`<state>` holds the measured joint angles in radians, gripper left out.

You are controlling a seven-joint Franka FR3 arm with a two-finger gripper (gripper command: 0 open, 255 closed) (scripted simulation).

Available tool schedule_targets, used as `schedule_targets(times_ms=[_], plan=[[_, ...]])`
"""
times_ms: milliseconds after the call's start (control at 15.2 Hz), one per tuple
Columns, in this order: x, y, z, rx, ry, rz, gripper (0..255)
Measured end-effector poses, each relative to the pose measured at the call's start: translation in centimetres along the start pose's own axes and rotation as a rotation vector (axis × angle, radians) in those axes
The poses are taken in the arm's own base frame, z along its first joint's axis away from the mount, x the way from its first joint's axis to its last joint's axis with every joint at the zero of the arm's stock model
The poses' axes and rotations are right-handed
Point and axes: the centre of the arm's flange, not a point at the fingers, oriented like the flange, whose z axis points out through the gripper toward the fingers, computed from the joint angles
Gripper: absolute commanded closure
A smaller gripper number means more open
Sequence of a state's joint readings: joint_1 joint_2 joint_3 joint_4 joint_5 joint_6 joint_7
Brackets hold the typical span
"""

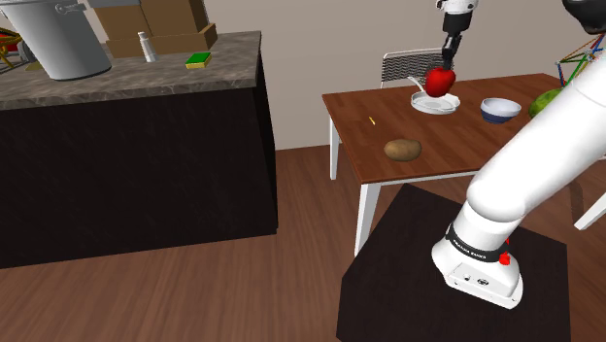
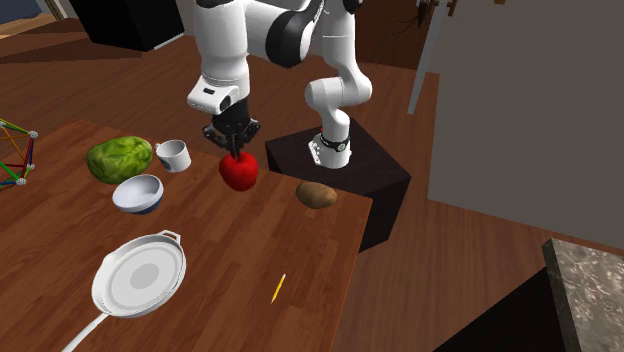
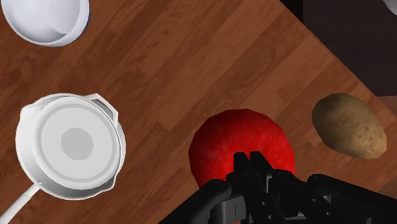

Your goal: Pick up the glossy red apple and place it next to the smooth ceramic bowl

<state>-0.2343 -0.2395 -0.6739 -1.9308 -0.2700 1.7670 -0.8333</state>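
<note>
A glossy red apple (image 1: 441, 82) (image 2: 238, 171) (image 3: 236, 141) hangs above the brown wooden table (image 1: 437, 160), with my black gripper (image 1: 448, 64) (image 2: 235, 149) (image 3: 252, 163) shut on its top. The bowl (image 1: 499, 109) (image 2: 137, 193) (image 3: 48, 19), white inside and blue outside, rests on the table a short way from the apple. In the second exterior view the bowl lies to the left of the apple. The wrist view looks straight down: the apple is under the fingers, the bowl well off to one side.
A white pan (image 1: 434, 103) (image 2: 140, 273) (image 3: 73, 145) with a long handle lies near the apple. A brown potato (image 1: 402, 149) (image 2: 317, 194) (image 3: 348, 125), a green lettuce (image 2: 118, 157), a white mug (image 2: 173, 155) and a yellow pencil (image 2: 278, 288) share the table. A dark counter (image 1: 136, 146) stands apart.
</note>
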Motion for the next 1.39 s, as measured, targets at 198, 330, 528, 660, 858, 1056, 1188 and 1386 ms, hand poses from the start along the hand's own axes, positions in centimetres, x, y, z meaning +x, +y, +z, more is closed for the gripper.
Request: schedule_targets(times_ms=[198,330,528,660,858,1056,1188,1386], plan=[[-2.1,3.3,0.6,0.0,0.0,0.001,255],[-3.6,5.9,0.8,0.0,0.0,0.003,255],[-5.5,9.0,0.8,0.001,0.0,0.003,255],[-6.9,11.2,1.2,0.0,-0.002,0.003,255],[-8.7,14.8,2.3,-0.001,-0.002,0.002,255],[-9.2,15.3,3.0,-0.001,0.0,-0.001,255],[-9.3,15.3,4.0,-0.001,0.0,-0.001,255],[-9.2,15.2,5.6,-0.001,0.0,-0.002,255]])
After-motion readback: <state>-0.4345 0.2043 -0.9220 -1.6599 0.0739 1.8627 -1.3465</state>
